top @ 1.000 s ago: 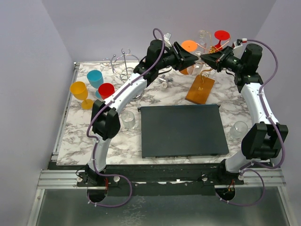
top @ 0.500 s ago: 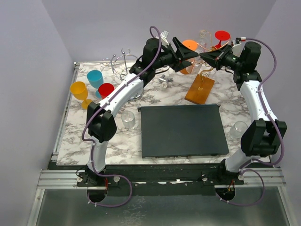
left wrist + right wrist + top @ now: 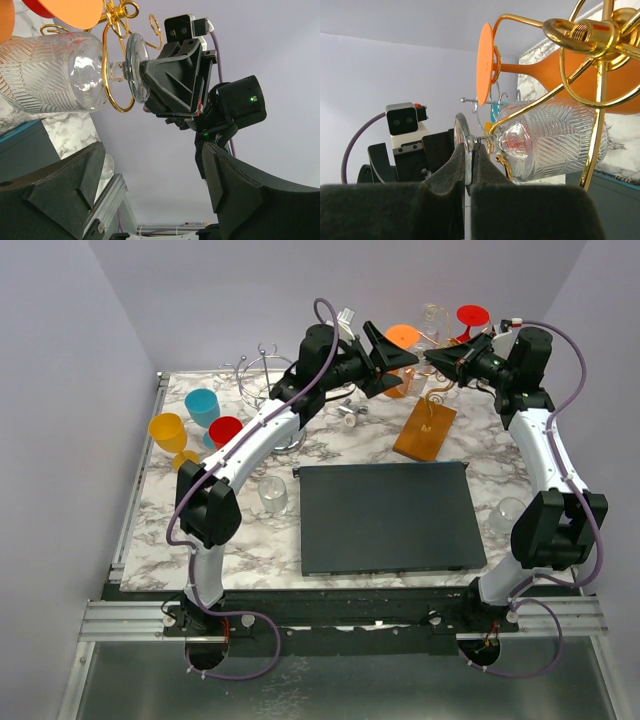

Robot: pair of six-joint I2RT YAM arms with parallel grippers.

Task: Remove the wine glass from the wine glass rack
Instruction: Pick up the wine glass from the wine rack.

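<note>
Right gripper (image 3: 468, 150) clamps the wine glass (image 3: 555, 142) foot on the wine glass rack (image 3: 598, 115), one o'clock on the table (image 3: 200, 530). Left gripper (image 3: 152, 155) gapes, released

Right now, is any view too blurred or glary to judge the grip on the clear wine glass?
Right wrist: clear ribbed wine glass sharp, right gripper dark and soft, glints on the gold wire hooks. Left wrist: glass sharp, open left gripper blurred in shadow. Top external: evenly lit, grip too small to judge.

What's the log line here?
right gripper: shut on clear wine glass foot | left gripper: open | glass: hanging on rack
</note>
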